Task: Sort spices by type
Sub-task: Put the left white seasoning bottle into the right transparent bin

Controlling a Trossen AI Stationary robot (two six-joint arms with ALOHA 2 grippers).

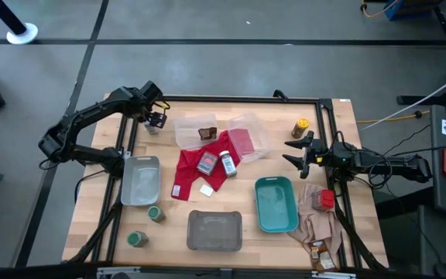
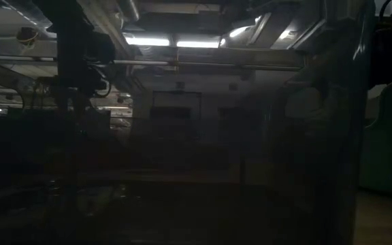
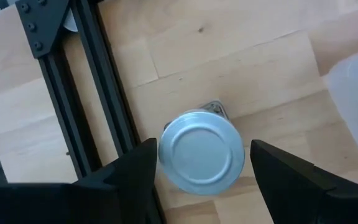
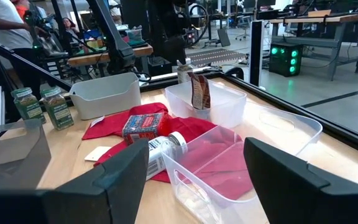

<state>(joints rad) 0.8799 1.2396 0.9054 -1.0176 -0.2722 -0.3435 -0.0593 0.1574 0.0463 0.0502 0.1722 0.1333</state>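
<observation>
Spices, scattered over the worktop (image 1: 231, 205): one silver-lidded jar (image 3: 201, 151) at the far left corner, standing just beside the black frame rail (image 3: 107, 118), with the left pincer (image 3: 201, 163) above it, fingers spread to either side of the lid and holding nothing. Two green-lidded jars (image 1: 156, 213) (image 1: 137, 239) at the near left, close together. One red tin (image 1: 207, 162) and one white-capped bottle (image 1: 228, 163), both lying on the red cloth (image 1: 186, 174) at the centre. One brown packet (image 1: 207, 133) standing in a clear tray (image 1: 186, 130); a second clear tray (image 1: 252, 126) next to it overlaps the cloth's far edge. One dark-capped yellow-labelled jar (image 1: 300, 127) at the far right, just beyond the right pincer (image 1: 294, 153), which is partly open and empty. One red-topped item (image 1: 325, 200) on the beige cloth (image 1: 314, 221); another packet (image 1: 321, 256) near that cloth's lower end. Other trays: one grey (image 1: 139, 180), one teal (image 1: 276, 204), one dark grey (image 1: 214, 231).
</observation>
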